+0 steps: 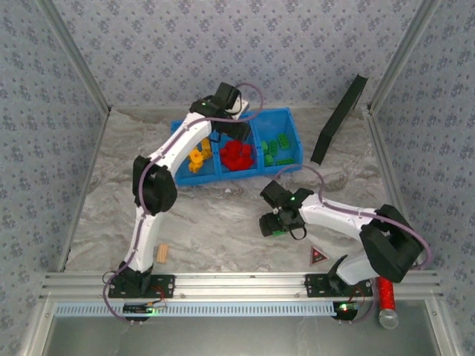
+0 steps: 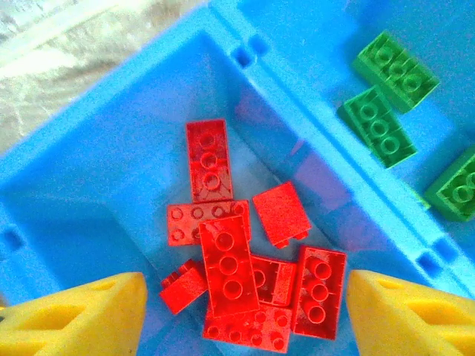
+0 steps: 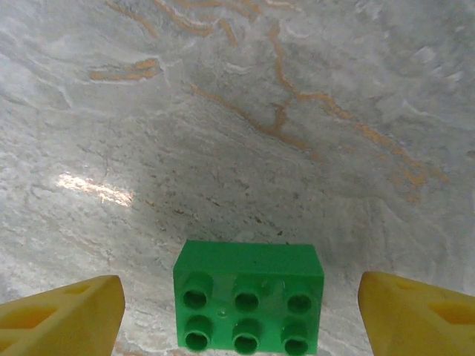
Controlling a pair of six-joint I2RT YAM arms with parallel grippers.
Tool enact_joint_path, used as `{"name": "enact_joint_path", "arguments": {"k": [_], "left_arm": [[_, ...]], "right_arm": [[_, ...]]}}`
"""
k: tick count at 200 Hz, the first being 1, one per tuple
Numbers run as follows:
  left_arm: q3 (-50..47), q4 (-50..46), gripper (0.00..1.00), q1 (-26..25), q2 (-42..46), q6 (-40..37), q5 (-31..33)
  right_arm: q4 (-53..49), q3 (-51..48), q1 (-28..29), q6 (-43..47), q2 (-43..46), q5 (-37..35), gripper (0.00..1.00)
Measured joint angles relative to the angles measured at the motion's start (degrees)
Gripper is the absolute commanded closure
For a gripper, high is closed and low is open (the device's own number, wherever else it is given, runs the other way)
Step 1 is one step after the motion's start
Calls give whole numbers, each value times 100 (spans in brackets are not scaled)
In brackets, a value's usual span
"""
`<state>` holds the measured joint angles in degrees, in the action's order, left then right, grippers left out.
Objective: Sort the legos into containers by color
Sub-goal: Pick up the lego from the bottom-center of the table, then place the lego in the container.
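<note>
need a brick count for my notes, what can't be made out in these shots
- Top view: the left arm crosses the blue bin over its left compartment, so the yellow bricks cannot be counted.
- Left wrist view: the red bricks overlap; the right edge cuts the green bricks.
- Top view: the right gripper covers most of the loose green brick.
</note>
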<state>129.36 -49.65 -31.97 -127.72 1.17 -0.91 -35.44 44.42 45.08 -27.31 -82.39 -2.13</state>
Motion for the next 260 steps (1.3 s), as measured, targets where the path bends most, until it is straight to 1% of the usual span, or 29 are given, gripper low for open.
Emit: {"name": "enact_joint_path", "arguments": {"k": [25, 66, 83, 105, 135, 163, 206, 227, 260], "left_arm": [[0, 17, 28, 11, 280, 2, -85], [-275, 22, 27, 11, 575, 55, -125], [-588, 59, 27, 37, 791, 111, -125], [-1163, 188, 27, 103, 1228, 199, -122], [-1996, 378, 26, 195, 1993, 321, -116], [-3077, 632, 25, 223, 2933, 496, -72], [-4634, 678, 25, 223, 4540, 708, 61], [-5042, 570, 24, 225, 5322, 758, 74], [-5364, 350, 22, 225, 6378, 857, 28]], "right_arm": [[68, 0, 63, 28, -186, 0, 24], [107, 0, 83, 81, -356, -76, 37], [87, -2, 81, 68, -361, -153, 43], [52, 0, 81, 81, -365, -219, 54], [9, 17, 76, 111, -343, -216, 62], [-284, 326, -76, 341, -343, -153, 65], [-645, 1755, -739, 1067, -354, -184, 66], [-726, 2452, -1141, 1460, -501, -240, 66], [-728, 3346, -1740, 1902, -1038, -378, 66]]}}
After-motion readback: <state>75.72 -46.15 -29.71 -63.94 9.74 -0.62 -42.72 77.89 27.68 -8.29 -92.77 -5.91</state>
